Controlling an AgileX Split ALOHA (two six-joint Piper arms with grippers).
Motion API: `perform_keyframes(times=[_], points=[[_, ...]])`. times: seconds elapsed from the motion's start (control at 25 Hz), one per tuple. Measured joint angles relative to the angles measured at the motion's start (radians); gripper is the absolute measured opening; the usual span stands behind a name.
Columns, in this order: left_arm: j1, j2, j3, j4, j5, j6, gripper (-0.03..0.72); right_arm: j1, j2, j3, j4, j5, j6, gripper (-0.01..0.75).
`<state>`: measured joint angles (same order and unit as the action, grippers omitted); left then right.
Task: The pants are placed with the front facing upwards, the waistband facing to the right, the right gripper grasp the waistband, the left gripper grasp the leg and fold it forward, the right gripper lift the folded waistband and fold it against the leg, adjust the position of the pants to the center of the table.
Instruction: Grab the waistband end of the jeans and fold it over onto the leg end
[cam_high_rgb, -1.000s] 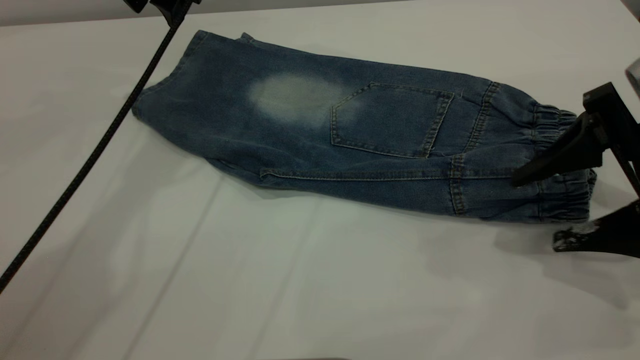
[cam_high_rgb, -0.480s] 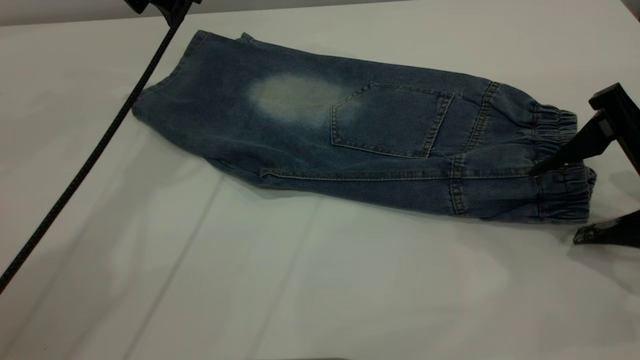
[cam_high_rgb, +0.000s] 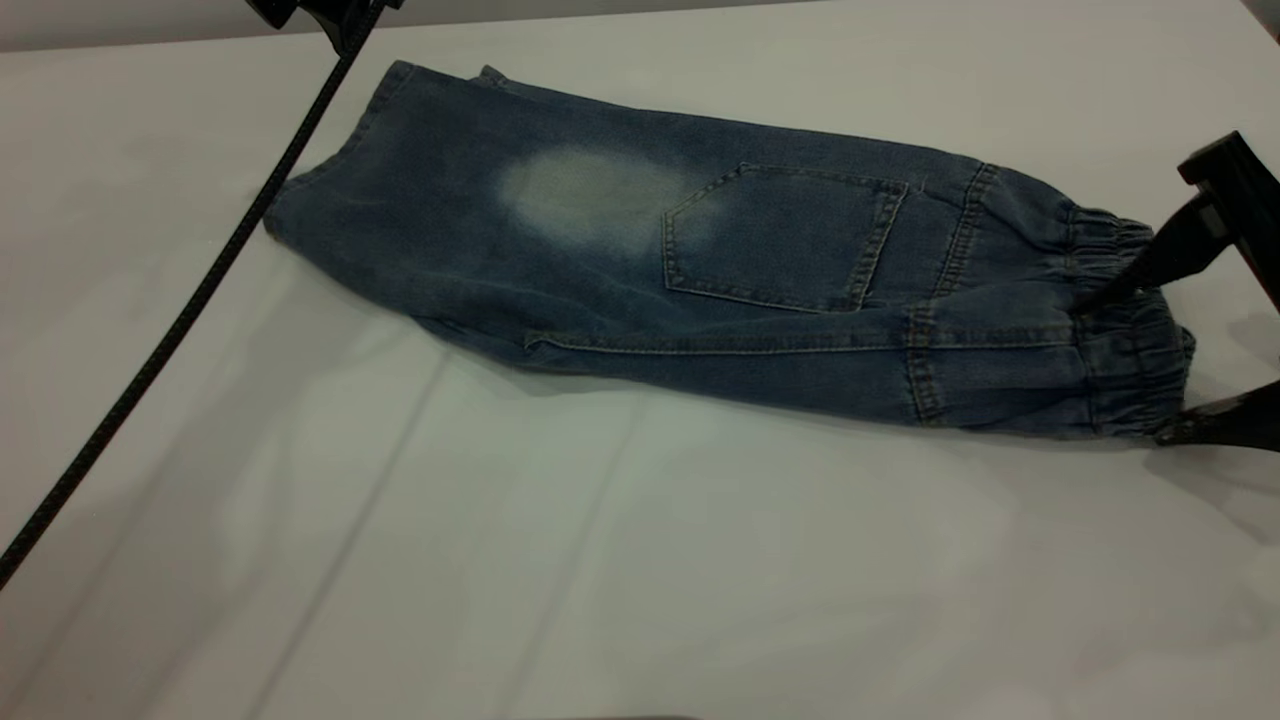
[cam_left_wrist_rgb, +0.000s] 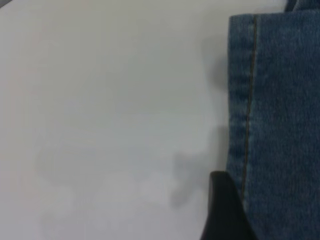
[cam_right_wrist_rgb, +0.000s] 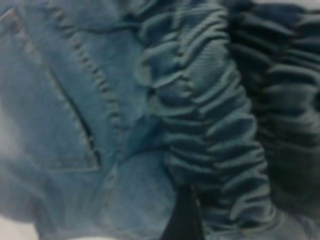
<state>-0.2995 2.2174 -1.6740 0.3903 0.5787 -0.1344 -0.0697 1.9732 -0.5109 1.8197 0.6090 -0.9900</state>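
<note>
The blue denim pants (cam_high_rgb: 700, 260) lie folded lengthwise on the white table (cam_high_rgb: 600, 560), back pocket (cam_high_rgb: 780, 235) up and leg hem at the far left. The ruched waistband (cam_high_rgb: 1125, 330) is at the right end. My right gripper (cam_high_rgb: 1122, 372) is open and straddles the waistband, with one finger (cam_high_rgb: 1150, 270) resting on top and the other (cam_high_rgb: 1215, 425) low on the table at its near edge. In the right wrist view the waistband (cam_right_wrist_rgb: 210, 115) fills the picture behind one finger (cam_right_wrist_rgb: 182, 215). In the left wrist view one left finger (cam_left_wrist_rgb: 225, 210) sits beside the leg hem (cam_left_wrist_rgb: 250, 100).
A black braided cable (cam_high_rgb: 180, 310) slants across the table's left side from the left arm's black body (cam_high_rgb: 335, 12) at the top edge. Bare tabletop stretches in front of the pants.
My right gripper has shifted slightly to the right, still at the waistband. Its lower finger has come in against the waistband's near edge. The pants barely shifted.
</note>
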Motion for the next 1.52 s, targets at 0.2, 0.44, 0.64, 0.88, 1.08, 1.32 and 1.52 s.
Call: perform_keyframes(times=[0.2,0.44,0.64,0.88,1.08,1.32,1.52], points=[[0.0,0.0,0.0,0.0,0.002,0.0,0.4,0.0,0.0,0.0,0.0,-0.018,0.002,0.577],[-0.009,0.0,0.0,0.0,0.022,0.0,0.4,0.0,0.0,-0.017,-0.002,-0.039,0.011,0.545],[-0.044,0.0,0.0,0.0,0.026,0.024,0.399,0.0,0.0,-0.048,-0.002,-0.047,0.023,0.505],[-0.102,0.0,0.0,-0.021,0.034,0.029,0.399,0.0,0.0,-0.051,-0.002,-0.066,0.027,0.406],[-0.178,0.019,0.0,-0.101,0.025,0.072,0.399,0.0,0.0,-0.054,-0.001,-0.06,0.006,0.141],[-0.276,0.123,-0.002,-0.209,-0.011,0.088,0.399,0.0,0.0,-0.063,-0.001,0.004,-0.071,0.05],[-0.364,0.192,-0.002,-0.25,-0.054,0.134,0.399,0.0,0.0,-0.098,-0.001,0.136,-0.118,0.05]])
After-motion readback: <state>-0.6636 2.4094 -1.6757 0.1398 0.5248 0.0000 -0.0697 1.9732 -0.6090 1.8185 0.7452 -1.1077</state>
